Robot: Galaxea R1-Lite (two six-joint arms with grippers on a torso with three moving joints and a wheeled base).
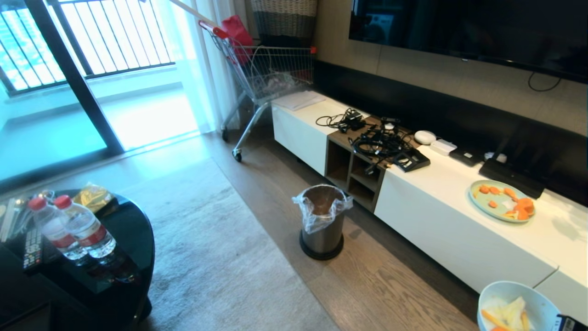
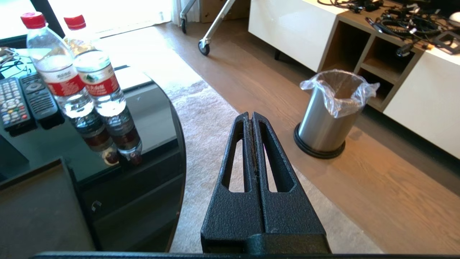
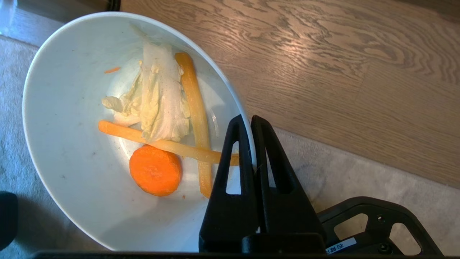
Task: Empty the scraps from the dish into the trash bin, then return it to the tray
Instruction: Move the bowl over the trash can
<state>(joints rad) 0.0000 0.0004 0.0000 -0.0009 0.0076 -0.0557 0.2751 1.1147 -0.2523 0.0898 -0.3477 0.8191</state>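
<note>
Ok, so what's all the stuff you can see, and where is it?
dish: one, white, held above the floor by its rim
scraps: several, orange and pale yellow, inside the dish
trash bin: one, steel with clear liner, on the floor by the cabinet
plate: one, pale green with orange pieces, on the white cabinet
bottles: two, clear with red caps, on the black table
shopping cart: one, metal, by the window
left tool: shut, empty
right tool: shut on the dish's rim
</note>
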